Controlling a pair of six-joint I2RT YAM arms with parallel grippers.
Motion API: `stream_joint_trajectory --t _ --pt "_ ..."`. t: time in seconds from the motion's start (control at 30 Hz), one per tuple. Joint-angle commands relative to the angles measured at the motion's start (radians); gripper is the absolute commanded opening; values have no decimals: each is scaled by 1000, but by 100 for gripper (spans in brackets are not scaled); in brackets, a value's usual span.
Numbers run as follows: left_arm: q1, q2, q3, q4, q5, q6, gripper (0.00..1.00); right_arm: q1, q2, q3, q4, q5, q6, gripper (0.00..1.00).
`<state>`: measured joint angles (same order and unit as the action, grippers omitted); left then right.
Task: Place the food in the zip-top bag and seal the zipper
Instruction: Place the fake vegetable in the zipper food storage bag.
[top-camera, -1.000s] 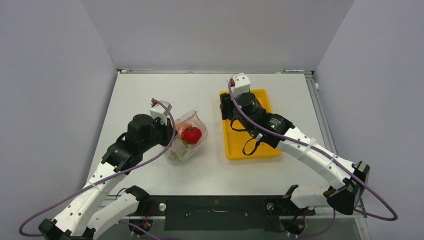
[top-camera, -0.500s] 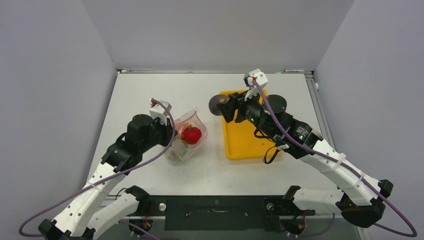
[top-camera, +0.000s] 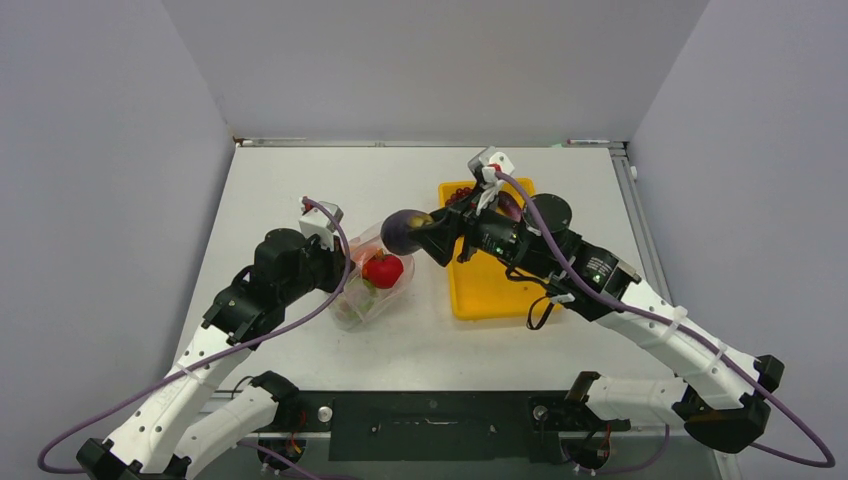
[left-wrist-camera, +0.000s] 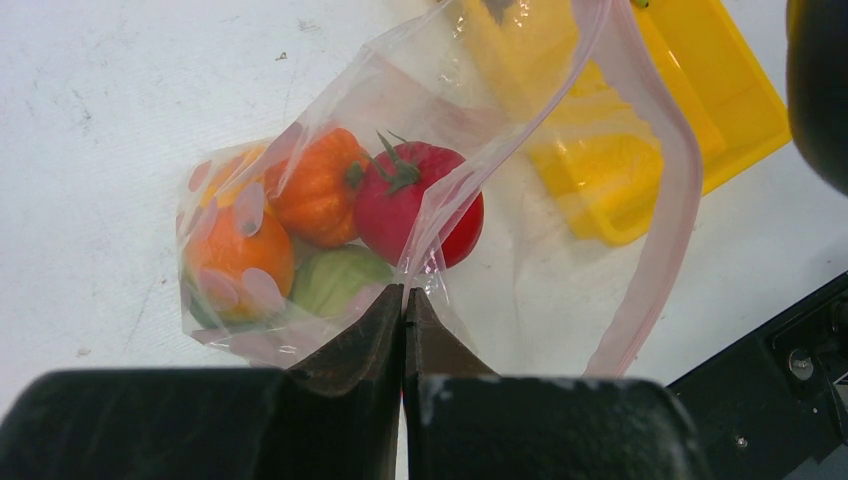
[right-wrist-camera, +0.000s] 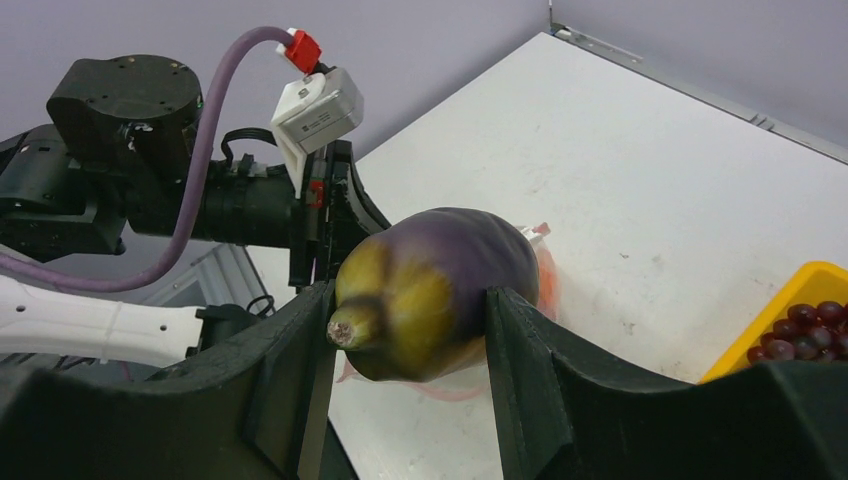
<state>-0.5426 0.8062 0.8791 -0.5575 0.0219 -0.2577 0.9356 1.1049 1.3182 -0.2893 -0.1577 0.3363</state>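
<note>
Left gripper (left-wrist-camera: 404, 300): fingers pressed tight together, pinching a fold of clear plastic at the near lip of the bag; sits at the left of the table (top-camera: 300, 180).
Zip-top bag (left-wrist-camera: 300, 130): clear, with faint pink dots; lies on the table left of the yellow tray, bottom resting on the surface, mouth lifted by the pinch and gaping toward the tray.
Food in the bag: red tomato (left-wrist-camera: 420, 205) with a green stem nearest the mouth; ridged orange pumpkin (left-wrist-camera: 315, 190) touching it on the left; a second orange piece (left-wrist-camera: 235, 250) deeper in; green round fruit (left-wrist-camera: 335, 280) below them, near the pinch.
Zipper (left-wrist-camera: 685, 190): pink strip curving along the open mouth edge, halves apart, unsealed.
Eggplant (right-wrist-camera: 435, 290): purple fading to yellow-green at the stem end; held off the table, between the bag's mouth and the tray in the top view, not yet inside the bag.
Right gripper (right-wrist-camera: 410, 300): fingers part-way apart and clamped on the eggplant's two sides, rounded purple end poking out past them; points toward the left arm.
Yellow tray (top-camera: 490, 300): right of the bag, under the right arm.
Grape bunch (right-wrist-camera: 800, 325): dark red, lying in the tray's far corner.
</note>
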Motion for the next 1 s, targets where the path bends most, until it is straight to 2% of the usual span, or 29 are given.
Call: stream_joint_trajectory --t 0.0,0.6,0.97 --pt "-5 -11 18 2 -14 3 0 30 23 -8 64 -51 6 16" --pt "-5 -87 4 41 9 9 0 160 207 -57 110 81 -37 16" --pt "-5 -98 -3 55 33 12 0 163 255 -164 320 146 -1 16"
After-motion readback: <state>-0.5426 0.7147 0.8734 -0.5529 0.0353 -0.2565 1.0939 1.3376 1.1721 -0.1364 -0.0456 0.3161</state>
